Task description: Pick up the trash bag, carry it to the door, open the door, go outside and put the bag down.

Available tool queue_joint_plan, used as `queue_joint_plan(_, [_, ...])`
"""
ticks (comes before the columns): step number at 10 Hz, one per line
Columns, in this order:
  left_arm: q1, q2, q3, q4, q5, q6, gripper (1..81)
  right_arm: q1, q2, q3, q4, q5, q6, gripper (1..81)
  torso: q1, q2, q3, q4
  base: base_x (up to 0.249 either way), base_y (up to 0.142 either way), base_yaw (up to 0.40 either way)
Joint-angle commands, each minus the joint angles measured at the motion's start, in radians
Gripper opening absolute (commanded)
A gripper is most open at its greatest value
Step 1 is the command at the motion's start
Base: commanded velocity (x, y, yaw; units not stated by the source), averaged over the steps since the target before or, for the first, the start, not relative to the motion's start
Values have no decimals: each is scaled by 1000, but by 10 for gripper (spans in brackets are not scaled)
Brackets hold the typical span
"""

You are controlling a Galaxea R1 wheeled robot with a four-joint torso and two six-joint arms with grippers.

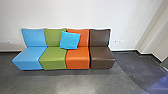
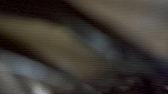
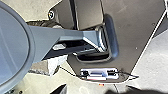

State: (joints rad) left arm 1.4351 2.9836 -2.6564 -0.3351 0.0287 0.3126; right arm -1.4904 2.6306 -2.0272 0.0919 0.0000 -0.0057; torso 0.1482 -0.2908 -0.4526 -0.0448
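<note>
Claws, left and right, with opening and hold impossible to tell, trash bag's look likewise.

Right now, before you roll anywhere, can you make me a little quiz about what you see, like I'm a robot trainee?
1. Pick one: in the head view, what color is the seat at the right end of the row of seats?
A) blue
B) brown
C) orange

2. True or false: the cushion leans against the seat at the right end.

3. Fill in the missing number: the row has ____ seats.

Key: 1. B; 2. false; 3. four
</note>
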Motion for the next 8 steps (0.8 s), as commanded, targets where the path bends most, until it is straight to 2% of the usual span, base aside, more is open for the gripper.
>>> queue_joint_plan(1, [-5, 3, 4, 11, 103, 8, 10, 21, -21, 7, -4, -74, -2, 811, -63, 97, 76, -2, 0, 0, 0])
queue_joint_plan(2, [-5, 2, 4, 11, 103, 8, 10, 20, -15, -7, -4, -77, -2, 811, -76, 119, 102, 12, 0, 0, 0])
queue_joint_plan(3, [-5, 2, 4, 11, 103, 8, 10, 18, -10, -19, -3, -77, -2, 811, -90, 140, 112, 16, 0, 0, 0])
queue_joint_plan(4, [-5, 2, 4, 11, 103, 8, 10, 18, -4, -31, -3, -77, -2, 811, -42, 65, 135, 18, 0, 0, 0])
queue_joint_plan(6, [-6, 0, 4, 11, 103, 7, 10, 20, 7, -46, 2, -77, -2, 811, -71, 112, 193, 18, 0, 0, 0])
queue_joint_plan(7, [-8, -1, 4, 11, 103, 7, 10, 23, 15, -62, 2, -77, -2, 811, -76, 119, 120, 18, 0, 0, 0])
queue_joint_plan(8, [-9, -1, 1, 10, 103, 7, 10, 21, 30, -83, -1, -77, -2, 811, -80, 123, 144, 18, 0, 0, 0])
